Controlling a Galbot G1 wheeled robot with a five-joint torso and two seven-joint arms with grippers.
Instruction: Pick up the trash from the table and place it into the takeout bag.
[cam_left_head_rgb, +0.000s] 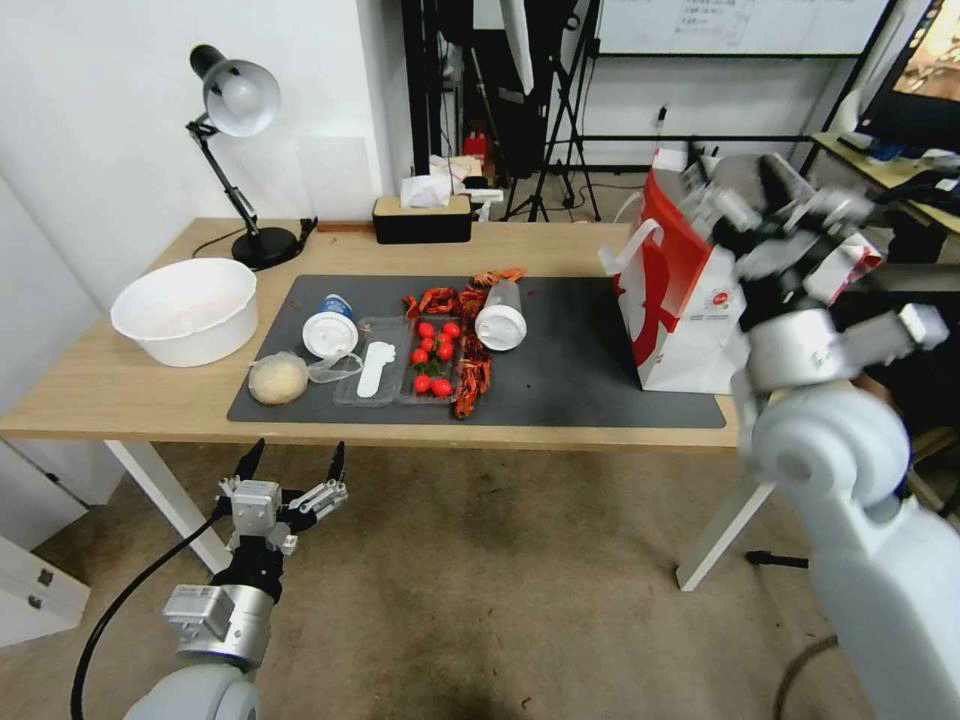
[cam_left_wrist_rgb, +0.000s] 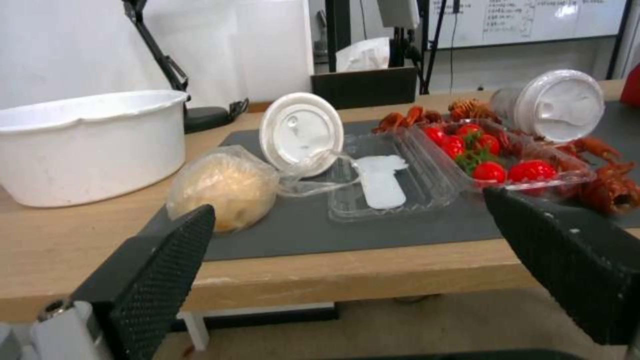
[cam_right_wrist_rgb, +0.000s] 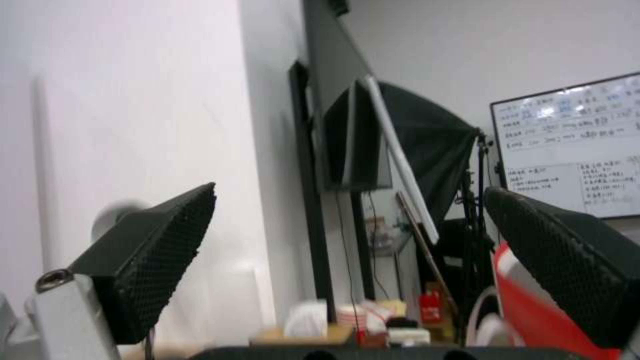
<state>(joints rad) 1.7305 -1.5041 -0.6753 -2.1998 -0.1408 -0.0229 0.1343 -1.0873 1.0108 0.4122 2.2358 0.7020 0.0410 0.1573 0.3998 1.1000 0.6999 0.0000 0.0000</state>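
On the dark mat of the table (cam_left_head_rgb: 120, 390) lie a blue-white cup with a white lid (cam_left_head_rgb: 328, 328) (cam_left_wrist_rgb: 301, 131), a second white-lidded cup (cam_left_head_rgb: 500, 318) (cam_left_wrist_rgb: 552, 104) on its side, and a clear bag with a beige lump (cam_left_head_rgb: 279, 379) (cam_left_wrist_rgb: 223, 186). The takeout bag (cam_left_head_rgb: 685, 300) (cam_right_wrist_rgb: 533, 300) stands upright at the mat's right end. My right gripper (cam_left_head_rgb: 735, 185) (cam_right_wrist_rgb: 350, 250) hangs above the bag's mouth, open and holding nothing. In front of the table's edge, slightly above the height of its top, my left gripper (cam_left_head_rgb: 297, 455) (cam_left_wrist_rgb: 347, 250) is open and empty, facing the beige lump.
A wide white bowl (cam_left_head_rgb: 185, 310) sits at the table's left end, with a desk lamp (cam_left_head_rgb: 240, 100) and a black tissue box (cam_left_head_rgb: 422, 218) at the back. A clear tray of tomatoes (cam_left_head_rgb: 432, 360) and red crayfish shells (cam_left_head_rgb: 470, 375) lie mid-mat. Stands and desks crowd the room behind.
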